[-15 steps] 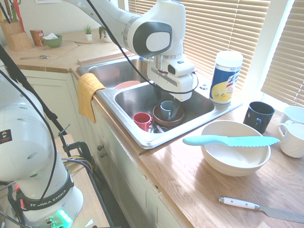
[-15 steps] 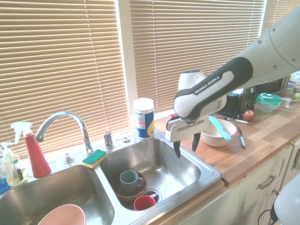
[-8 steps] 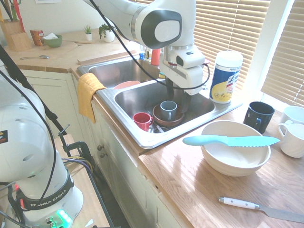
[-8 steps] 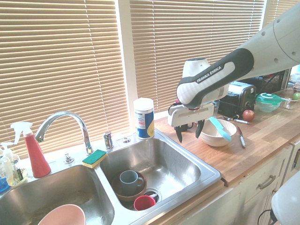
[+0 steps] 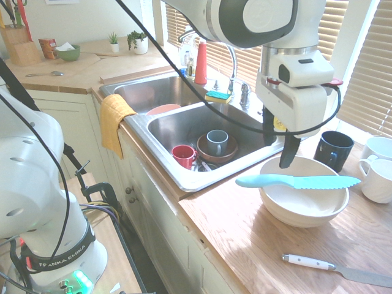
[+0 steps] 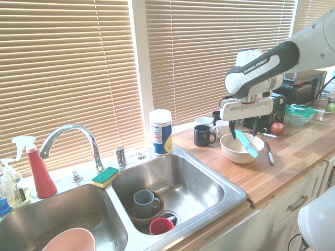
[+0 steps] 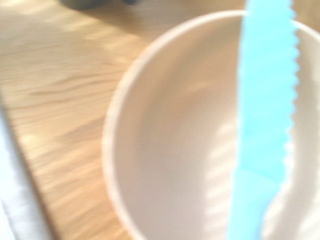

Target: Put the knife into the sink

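A second ago the gripper hung low over the right basin of the sink; now it has lifted out and swung across to hover above the bowl, fingers spread wide and holding nothing. The knife has not moved: it lies flat across the bowl's rim, handle sticking out past the rim toward the counter's front edge, serrated blade reaching past the far rim, clear of the fingers above it. In the wrist view the knife crosses the bowl, both blurred. Beside the bowl, toward the window, stand a dark mug and white cups; a white-handled knife lies on the counter nearer the front edge. In the sink's right basin, between bowl and drain, sit a red cup and a grey mug in a brown dish.
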{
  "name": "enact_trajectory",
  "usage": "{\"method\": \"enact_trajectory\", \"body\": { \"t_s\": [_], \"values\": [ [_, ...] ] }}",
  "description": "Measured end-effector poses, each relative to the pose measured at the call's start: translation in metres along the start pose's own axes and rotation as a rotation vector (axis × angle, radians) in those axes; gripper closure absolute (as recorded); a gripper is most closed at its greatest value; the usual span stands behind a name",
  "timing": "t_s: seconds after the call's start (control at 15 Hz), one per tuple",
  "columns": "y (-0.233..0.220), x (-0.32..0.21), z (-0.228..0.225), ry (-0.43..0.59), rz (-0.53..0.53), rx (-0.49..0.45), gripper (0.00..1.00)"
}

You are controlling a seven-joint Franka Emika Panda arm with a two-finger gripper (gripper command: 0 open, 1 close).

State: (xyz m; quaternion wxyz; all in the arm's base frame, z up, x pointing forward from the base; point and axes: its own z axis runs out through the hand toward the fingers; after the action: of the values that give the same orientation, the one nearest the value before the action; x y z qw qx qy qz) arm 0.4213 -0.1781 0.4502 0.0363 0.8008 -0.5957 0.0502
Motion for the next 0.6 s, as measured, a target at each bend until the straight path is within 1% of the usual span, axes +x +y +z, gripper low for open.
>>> {"method": "enact_trajectory", "body": {
  "t_s": [0.4, 0.47, 0.6],
  "values": [
    [0.011, 0.002, 0.045, -0.019, 0.020, -0.008, 0.00],
    [0.012, 0.001, 0.052, -0.023, 0.021, -0.011, 1.00],
    [0.014, 0.003, 0.055, -0.021, 0.027, -0.005, 1.00]
  ]
}}
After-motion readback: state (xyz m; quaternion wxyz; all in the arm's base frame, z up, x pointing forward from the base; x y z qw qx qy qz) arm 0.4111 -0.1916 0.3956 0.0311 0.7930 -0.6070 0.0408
